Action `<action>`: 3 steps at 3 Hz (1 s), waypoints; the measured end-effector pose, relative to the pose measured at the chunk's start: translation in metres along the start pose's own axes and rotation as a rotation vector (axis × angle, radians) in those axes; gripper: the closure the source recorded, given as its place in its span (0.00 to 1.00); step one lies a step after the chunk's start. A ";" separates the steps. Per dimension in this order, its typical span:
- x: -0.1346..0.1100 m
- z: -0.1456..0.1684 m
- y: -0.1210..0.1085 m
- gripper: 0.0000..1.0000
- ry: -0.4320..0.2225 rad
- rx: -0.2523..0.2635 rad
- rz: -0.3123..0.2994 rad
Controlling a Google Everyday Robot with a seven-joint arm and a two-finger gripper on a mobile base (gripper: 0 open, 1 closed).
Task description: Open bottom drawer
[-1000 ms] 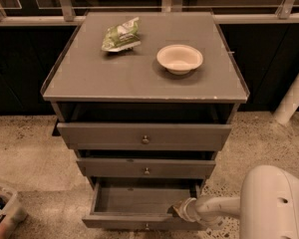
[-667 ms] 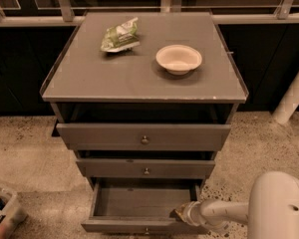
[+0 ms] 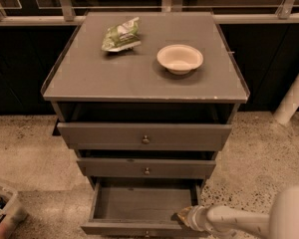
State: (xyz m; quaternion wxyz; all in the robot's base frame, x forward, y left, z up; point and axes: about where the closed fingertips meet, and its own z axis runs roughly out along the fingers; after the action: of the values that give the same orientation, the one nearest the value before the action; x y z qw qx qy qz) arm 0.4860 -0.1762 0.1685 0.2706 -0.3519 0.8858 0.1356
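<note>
Pulling looks all but finished, judging from the single camera view. The bottom drawer (image 3: 139, 203) stands well out from the cabinet (image 3: 139, 78), lowest of the three. Its plain grey floor and side walls are exposed to you, and its front is cut by the lower edge of the view. Your gripper (image 3: 186, 215) sits at that drawer's front right corner, just inside the rim or on it. Its tan tip joins the white, rounded arm (image 3: 239, 220) reaching in from the lower right. Whether it is open, closed or clamped on the drawer edge, you cannot tell. The next move, as I judge it, calls for little. You need either a short extra pull straight out from the cabinet, kept level so the drawer does not bind, or a clean release and a retreat to the right without knocking the front.

Materials next. Cabinet and drawers are matte grey with flat, squared faces. The top drawer (image 3: 189, 136) and middle drawer (image 3: 114, 168) both sit slightly ajar, each with a small round metal knob (image 3: 145, 139) at centre. On top rest a shallow cream bowl (image 3: 180, 59) — round, smooth — and a crinkled green packet (image 3: 121, 34), apart from each other. Speckled, stone-like floor (image 3: 30, 143) surrounds the base.
</note>
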 end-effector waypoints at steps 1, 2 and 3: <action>-0.022 -0.030 -0.001 1.00 -0.153 -0.008 -0.014; -0.012 -0.047 -0.008 0.81 -0.182 0.020 0.034; -0.012 -0.044 -0.007 0.58 -0.175 0.015 0.029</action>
State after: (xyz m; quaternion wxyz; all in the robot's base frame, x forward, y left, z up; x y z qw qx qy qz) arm 0.4810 -0.1933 0.2113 0.3477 -0.3239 0.8647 0.1628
